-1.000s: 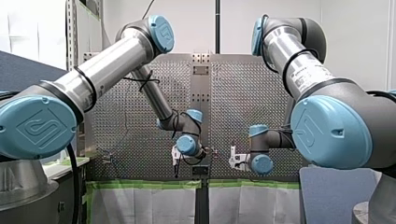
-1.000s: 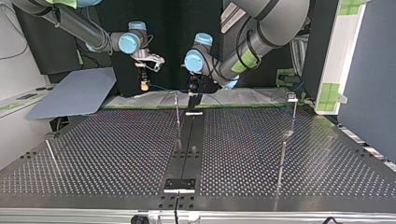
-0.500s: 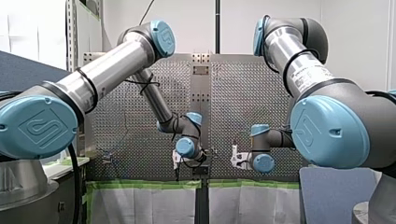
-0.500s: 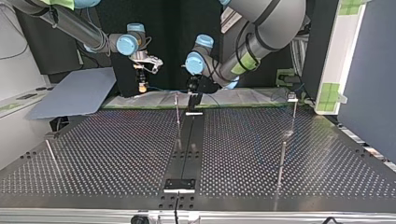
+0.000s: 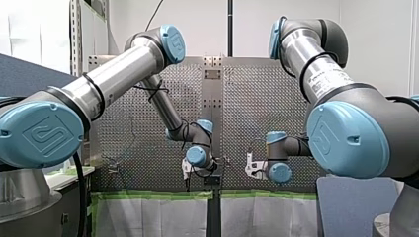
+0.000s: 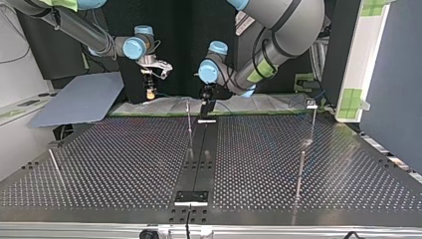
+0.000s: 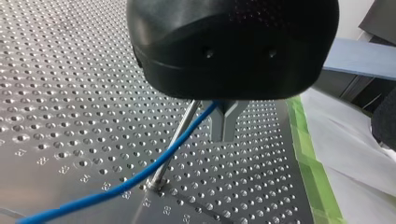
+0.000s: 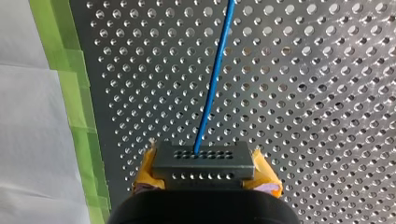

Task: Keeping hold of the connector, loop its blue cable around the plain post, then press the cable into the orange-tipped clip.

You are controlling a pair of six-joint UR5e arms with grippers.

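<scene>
A grey connector (image 8: 203,161) with rows of small holes sits between the yellow pads of my right gripper (image 8: 205,171), which is shut on it. Its blue cable (image 8: 212,84) runs straight ahead over the perforated plate. In the left wrist view the cable (image 7: 140,177) passes the root of my left gripper's metal fingers and leans against the plain post (image 7: 180,135). My left gripper (image 7: 224,138) is shut, with nothing visible at its tips. In the top view my right gripper (image 6: 150,93) hangs at the left of the post (image 6: 189,119), and my left gripper (image 6: 204,108) hangs just to its right.
Green tape (image 8: 77,93) and a white sheet border the plate's far edge. Other thin posts (image 6: 300,169) stand at the top view's right and one (image 6: 54,167) at its left. A blue-grey panel (image 6: 79,99) lies at the left, and a black strip (image 6: 199,154) runs down the middle.
My right gripper has drifted slightly toward the top view's left with the connector. My left wrist has turned a little and stays by the post.
</scene>
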